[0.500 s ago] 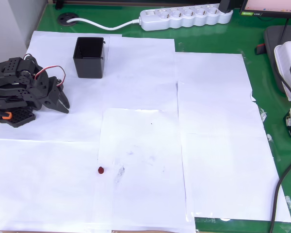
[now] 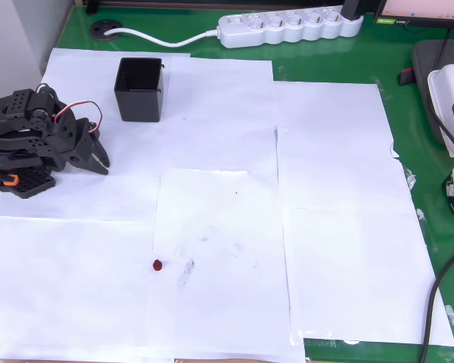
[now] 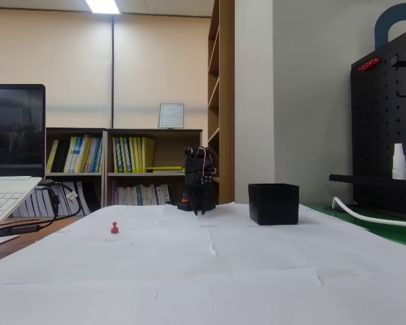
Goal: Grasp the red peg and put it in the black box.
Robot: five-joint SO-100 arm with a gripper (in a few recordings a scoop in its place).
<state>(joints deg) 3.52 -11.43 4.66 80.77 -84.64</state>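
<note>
Beige wall [image 3: 68, 61], wooden bookshelves [image 3: 122, 166], black pegboard [image 3: 386, 128], lit ceiling lamp [image 3: 103, 6].

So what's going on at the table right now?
Nothing is being handled yet. The gripper sits folded back at the left edge of the overhead view, holding nothing, just below and left of the black box. The red peg lies by itself on the white paper, well away from both the gripper and the box. The box looks empty from above.
</note>
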